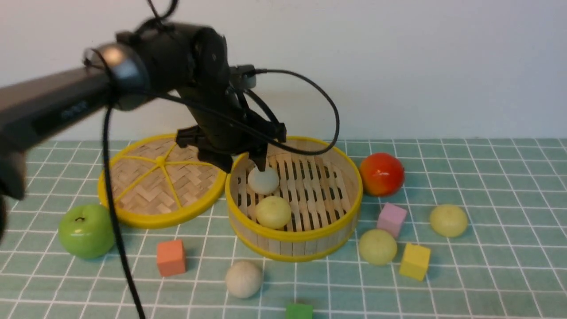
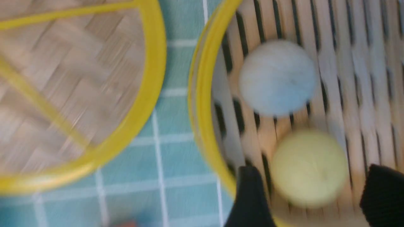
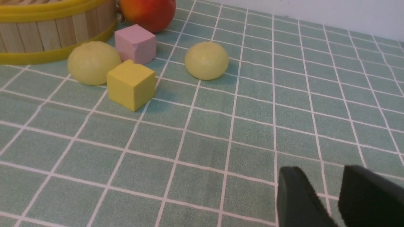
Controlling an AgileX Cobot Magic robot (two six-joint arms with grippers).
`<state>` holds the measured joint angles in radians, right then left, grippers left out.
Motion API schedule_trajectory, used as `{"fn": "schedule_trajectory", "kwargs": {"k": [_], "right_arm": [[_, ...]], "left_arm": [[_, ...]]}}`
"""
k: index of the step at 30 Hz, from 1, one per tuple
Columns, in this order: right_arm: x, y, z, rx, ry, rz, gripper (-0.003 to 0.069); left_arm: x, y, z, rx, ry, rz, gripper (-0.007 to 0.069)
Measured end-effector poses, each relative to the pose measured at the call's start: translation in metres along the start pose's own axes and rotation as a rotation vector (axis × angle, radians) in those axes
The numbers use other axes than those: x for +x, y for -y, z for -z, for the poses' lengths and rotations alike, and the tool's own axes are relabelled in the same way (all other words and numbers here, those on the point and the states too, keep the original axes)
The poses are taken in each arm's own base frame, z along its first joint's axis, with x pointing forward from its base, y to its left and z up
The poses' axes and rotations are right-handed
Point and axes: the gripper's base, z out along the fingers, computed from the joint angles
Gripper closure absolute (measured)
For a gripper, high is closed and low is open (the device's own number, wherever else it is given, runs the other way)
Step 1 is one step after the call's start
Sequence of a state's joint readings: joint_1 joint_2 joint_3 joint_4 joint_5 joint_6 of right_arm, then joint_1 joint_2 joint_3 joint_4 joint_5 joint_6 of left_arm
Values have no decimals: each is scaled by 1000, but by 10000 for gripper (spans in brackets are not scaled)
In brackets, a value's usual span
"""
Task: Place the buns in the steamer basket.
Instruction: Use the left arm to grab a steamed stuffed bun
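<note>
The steamer basket (image 1: 292, 237) stands mid-table on the green checked cloth. On its slatted floor lie an off-white bun (image 1: 263, 180) and a pale yellow-green bun (image 1: 273, 212). My left gripper (image 1: 242, 163) hovers over the basket's back-left rim, open. In the blurred left wrist view the yellow-green bun (image 2: 309, 167) lies between the fingertips (image 2: 249, 195), clear of both, with the off-white bun (image 2: 277, 77) beyond. Outside the basket sit an off-white bun (image 1: 243, 278) in front and two yellow-green buns (image 1: 377, 247) (image 1: 448, 220) to the right. My right gripper (image 3: 331, 189) is open and empty, low over the cloth.
The woven lid (image 1: 161, 179) lies left of the basket, a green apple (image 1: 85, 230) in front of it. A red-orange fruit (image 1: 381, 174) sits to the basket's right. Pink (image 1: 391, 219), yellow (image 1: 415, 261), orange (image 1: 170, 257) and green (image 1: 299, 311) cubes lie around. A cable (image 1: 115, 221) hangs from the left arm.
</note>
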<state>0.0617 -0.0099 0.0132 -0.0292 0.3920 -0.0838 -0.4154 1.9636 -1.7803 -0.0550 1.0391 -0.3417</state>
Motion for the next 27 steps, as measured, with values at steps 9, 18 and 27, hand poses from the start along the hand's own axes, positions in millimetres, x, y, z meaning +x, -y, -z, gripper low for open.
{"fn": "schedule_trajectory", "kwargs": {"k": [9, 18, 27], "right_arm": [[0, 0, 0, 0, 0, 0, 420], [0, 0, 0, 0, 0, 1, 420], [0, 0, 0, 0, 0, 1, 420]], "left_arm": [[80, 4, 51, 3, -82, -81, 152], [138, 24, -19, -30, -132, -208, 326], [133, 18, -50, -127, -91, -176, 454]]}}
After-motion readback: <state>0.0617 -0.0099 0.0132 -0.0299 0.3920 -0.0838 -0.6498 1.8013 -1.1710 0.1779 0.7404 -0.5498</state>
